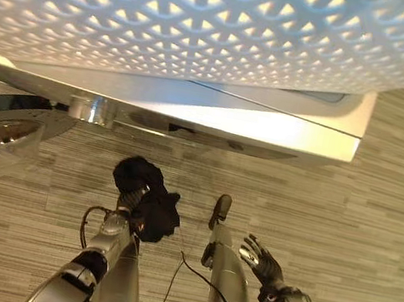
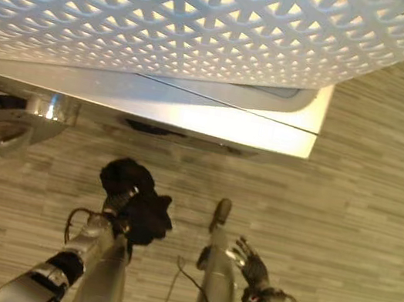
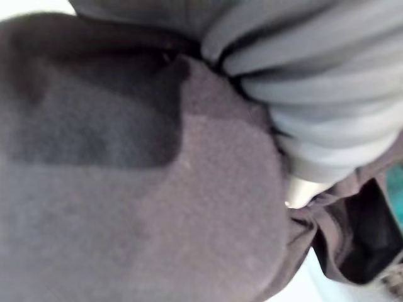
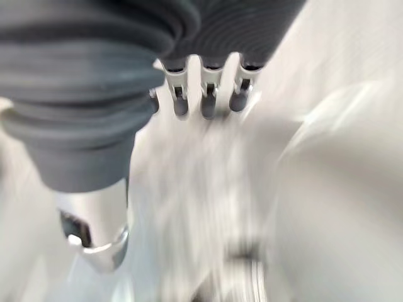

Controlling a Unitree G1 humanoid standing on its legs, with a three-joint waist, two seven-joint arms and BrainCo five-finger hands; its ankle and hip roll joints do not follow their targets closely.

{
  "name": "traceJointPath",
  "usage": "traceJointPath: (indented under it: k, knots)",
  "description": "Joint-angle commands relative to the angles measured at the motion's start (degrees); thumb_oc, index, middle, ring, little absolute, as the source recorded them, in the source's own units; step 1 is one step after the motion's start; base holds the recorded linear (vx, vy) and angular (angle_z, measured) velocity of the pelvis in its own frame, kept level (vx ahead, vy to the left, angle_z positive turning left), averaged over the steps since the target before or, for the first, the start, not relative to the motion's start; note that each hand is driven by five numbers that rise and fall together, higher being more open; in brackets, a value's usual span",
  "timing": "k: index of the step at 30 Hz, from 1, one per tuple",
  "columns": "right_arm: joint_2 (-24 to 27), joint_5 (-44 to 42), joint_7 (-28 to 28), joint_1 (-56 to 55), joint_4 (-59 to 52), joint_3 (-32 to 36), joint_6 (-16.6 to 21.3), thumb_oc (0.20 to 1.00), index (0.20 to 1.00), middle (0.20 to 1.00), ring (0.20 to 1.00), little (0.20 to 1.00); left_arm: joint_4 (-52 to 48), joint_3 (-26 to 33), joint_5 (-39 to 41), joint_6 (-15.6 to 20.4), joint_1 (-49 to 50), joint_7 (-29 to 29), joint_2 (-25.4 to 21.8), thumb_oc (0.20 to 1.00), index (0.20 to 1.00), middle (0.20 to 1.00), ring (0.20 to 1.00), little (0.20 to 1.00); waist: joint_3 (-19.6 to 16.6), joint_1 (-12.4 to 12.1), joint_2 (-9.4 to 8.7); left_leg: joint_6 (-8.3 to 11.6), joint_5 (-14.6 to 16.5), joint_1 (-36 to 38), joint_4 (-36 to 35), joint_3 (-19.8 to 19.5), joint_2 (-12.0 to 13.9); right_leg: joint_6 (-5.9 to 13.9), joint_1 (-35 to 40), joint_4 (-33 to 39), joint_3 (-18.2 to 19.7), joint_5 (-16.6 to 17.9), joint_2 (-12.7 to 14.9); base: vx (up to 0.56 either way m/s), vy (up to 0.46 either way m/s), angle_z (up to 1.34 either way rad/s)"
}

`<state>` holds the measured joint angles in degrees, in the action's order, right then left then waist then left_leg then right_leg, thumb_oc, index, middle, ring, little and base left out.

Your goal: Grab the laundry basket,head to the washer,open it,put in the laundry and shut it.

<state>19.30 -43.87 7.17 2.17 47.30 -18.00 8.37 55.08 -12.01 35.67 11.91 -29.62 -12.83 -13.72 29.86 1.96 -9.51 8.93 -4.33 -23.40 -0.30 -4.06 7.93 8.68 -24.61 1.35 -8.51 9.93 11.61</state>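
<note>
Left hand (image 1: pixel 130 202) is clamped on a dark garment (image 1: pixel 148 198), held up just below the washer (image 1: pixel 217 111); the white lattice laundry basket (image 1: pixel 209 19) looms above the washer. Its door (image 1: pixel 1 133) stands open beside the garment. Right hand (image 1: pixel 261 261) hangs apart, fingers spread, empty. Judged from this, opening is done; loading and shutting remain.
</note>
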Motion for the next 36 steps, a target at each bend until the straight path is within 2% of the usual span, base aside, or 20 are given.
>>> traceJointPath:
  k: [1,8,10,11,15,16,20,22,23,24,26,27,28,29,31,33,36]
  knots:
    - [1.91,3.04,-1.15,1.28,-1.5,-0.13,0.35,1.0,1.0,1.0,1.0,1.0,2.92,2.57,2.78,4.19,-6.25,-2.07,-3.57,0.2,0.2,0.2,0.2,0.2,-0.07,0.02,-0.6,-1.89,-1.06,-3.86,-1.25,0.89,-0.14,2.09,-1.6,-6.67,0.66,-6.27,2.63,0.0,-0.007,-0.03]
    - [1.74,1.89,-1.0,3.3,-3.5,-2.87,0.75,1.0,1.0,1.0,1.0,1.0,9.6,4.43,4.56,4.64,-23.85,-4.45,-13.85,0.2,0.2,0.2,0.2,0.2,-0.07,2.45,-2.69,-1.5,-0.71,-6.08,-0.73,1.17,0.22,2.62,-3.47,-5.29,1.37,-5.27,1.98,0.0,-0.004,-0.06]
    - [1.94,0.89,-0.56,3.69,-5.23,-3.61,1.05,1.0,1.0,1.0,1.0,1.0,10.42,6.0,6.82,5.13,-27.22,-4.97,-17.56,0.2,0.2,0.2,0.2,0.2,-0.07,2.99,-2.98,-1.41,-0.54,-6.45,-0.61,1.41,0.41,2.86,-3.79,-4.77,1.64,-4.85,1.8,0.02,0.016,-0.05]
    - [2.3,0.38,-0.25,3.93,-6.72,-4.07,1.34,1.0,1.0,1.0,1.0,1.0,10.27,7.07,8.27,5.89,-29.92,-5.5,-21.04,0.2,0.2,0.2,0.2,0.2,-0.08,3.49,-3.43,-1.37,-0.26,-7.05,-0.19,1.5,0.53,3.03,-4.17,-4.28,2.07,-4.46,1.64,0.01,0.011,-0.04]
    - [2.78,0.62,0.25,4.36,-7.5,-4.86,1.41,1.0,1.0,1.0,1.0,1.0,9.17,7.08,10.12,7.07,-33.66,-6.21,-23.7,0.2,0.2,0.2,0.2,0.2,-0.31,4.09,-3.8,-1.48,0.3,-8.17,1.01,1.55,0.6,3.21,-4.65,-3.66,2.26,-3.96,1.54,0.01,0.004,-0.06]
    - [3.47,0.93,0.29,4.31,-7.51,-5.36,0.92,1.0,1.0,1.0,1.0,1.0,8.64,6.05,11.34,7.43,-37.45,-6.72,-23.79,0.2,0.2,0.2,0.2,0.2,-0.74,4.8,-4.0,-1.58,0.79,-8.92,2.06,1.7,0.57,3.36,-4.94,-3.11,2.65,-3.59,1.48,0.03,0.019,-0.12]
    - [3.89,0.91,0.23,5.65,-6.65,-5.98,0.48,1.0,1.0,1.0,1.0,1.0,8.49,5.55,16.09,8.7,-44.37,-7.1,-22.89,0.2,0.2,0.2,0.2,0.2,-1.45,5.74,-4.2,-1.61,1.34,-9.3,2.69,1.76,0.51,3.61,-5.0,-2.55,3.13,-3.29,1.38,0.02,0.01,-0.01]
    - [4.35,0.33,0.0,6.48,-6.76,-5.91,0.45,1.0,1.0,1.0,1.0,1.0,6.34,5.97,20.77,10.79,-49.01,-8.09,-21.99,0.2,0.2,0.2,0.2,0.2,-1.93,6.21,-4.23,-1.58,1.47,-9.58,2.61,1.77,0.46,3.78,-5.05,-1.99,3.31,-3.04,1.25,0.04,0.007,0.0]
    - [4.56,0.09,-0.11,6.71,-6.69,-5.77,0.44,1.0,1.0,1.0,1.0,1.0,4.92,5.89,22.77,11.49,-50.57,-7.97,-21.04,0.42,0.42,0.42,0.42,0.42,-2.13,6.39,-4.15,-1.58,1.53,-9.75,2.58,1.81,0.3,3.86,-5.08,-1.71,3.35,-2.97,1.23,0.03,-0.002,0.03]
    - [4.55,-0.14,-0.22,6.58,-6.66,-5.48,0.32,1.0,1.0,1.0,1.0,1.0,2.41,6.27,25.4,13.17,-51.57,-7.8,-20.07,1.0,1.0,1.0,1.0,1.0,-2.29,6.5,-4.1,-1.61,1.62,-9.89,2.55,1.79,0.14,3.91,-5.14,-1.54,3.4,-2.89,1.19,0.03,-0.001,0.08]
    - [4.63,-0.31,-0.1,6.02,-7.17,-5.67,0.17,1.0,1.0,1.0,1.0,1.0,-0.97,6.84,28.0,14.51,-51.76,-7.54,-18.61,1.0,1.0,1.0,1.0,1.0,-2.76,6.72,-4.18,-1.6,1.69,-9.96,2.53,1.84,0.13,3.97,-5.1,-1.23,3.6,-2.73,1.16,0.02,0.006,0.09]
    - [4.86,-0.42,-0.02,5.93,-7.47,-5.69,-0.05,1.0,1.0,1.0,1.0,1.0,-0.23,6.79,29.13,13.99,-51.78,-6.81,-18.59,1.0,1.0,1.0,1.0,1.0,-2.99,6.91,-4.2,-1.62,1.75,-9.86,2.46,1.95,0.06,3.97,-5.05,-1.04,3.81,-2.63,1.14,0.0,0.0,0.0]
    - [5.26,-0.62,0.21,5.78,-7.67,-5.58,-0.28,1.0,1.0,1.0,1.0,1.0,1.51,5.96,28.76,12.21,-51.82,-5.93,-19.44,1.0,1.0,1.0,1.0,1.0,-3.13,7.01,-4.1,-1.62,1.78,-9.76,2.41,2.04,0.02,4.0,-5.06,-0.94,3.96,-2.51,1.17,0.02,0.029,-0.03]
    - [6.04,-0.8,0.53,6.11,-7.66,-5.35,-0.71,1.0,1.0,1.0,1.0,1.0,6.47,3.37,26.42,8.7,-52.96,-3.92,-21.73,1.0,1.0,1.0,1.0,1.0,-3.13,7.09,-3.87,-1.69,1.69,-9.72,2.45,2.21,-0.04,4.01,-5.15,-0.93,4.16,-2.32,1.29,0.0,0.04,-0.05]
    - [7.42,-0.17,1.06,6.28,-7.69,-4.4,-1.01,1.0,1.0,1.0,1.0,1.0,12.29,-2.68,16.19,3.77,-53.63,-1.4,-25.87,1.0,1.0,1.0,1.0,1.0,-3.06,7.19,-3.12,-1.82,1.42,-9.88,2.78,2.46,-0.27,3.98,-5.35,-0.97,4.42,-1.96,1.49,-0.01,0.051,-0.06]
    - [8.5,0.57,1.95,5.9,-7.66,-3.15,-1.42,1.0,1.0,1.0,1.0,1.0,15.89,-9.65,2.42,0.59,-53.59,0.55,-29.11,1.0,1.0,1.0,1.0,1.0,-2.77,6.95,-2.49,-1.96,1.02,-10.34,3.23,2.56,-0.4,3.96,-5.72,-1.17,4.57,-1.65,1.79,-0.02,0.036,-0.08]
    - [9.1,1.25,2.78,6.25,-6.95,-2.84,-1.91,1.0,1.0,1.0,1.0,1.0,18.79,-14.21,-7.6,-1.84,-53.94,1.66,-29.44,1.0,1.0,1.0,1.0,1.0,-2.52,6.68,-1.87,-2.04,0.65,-10.7,3.43,2.53,-0.56,4.0,-5.92,-1.25,4.4,-1.41,2.01,-0.01,0.011,-0.04]
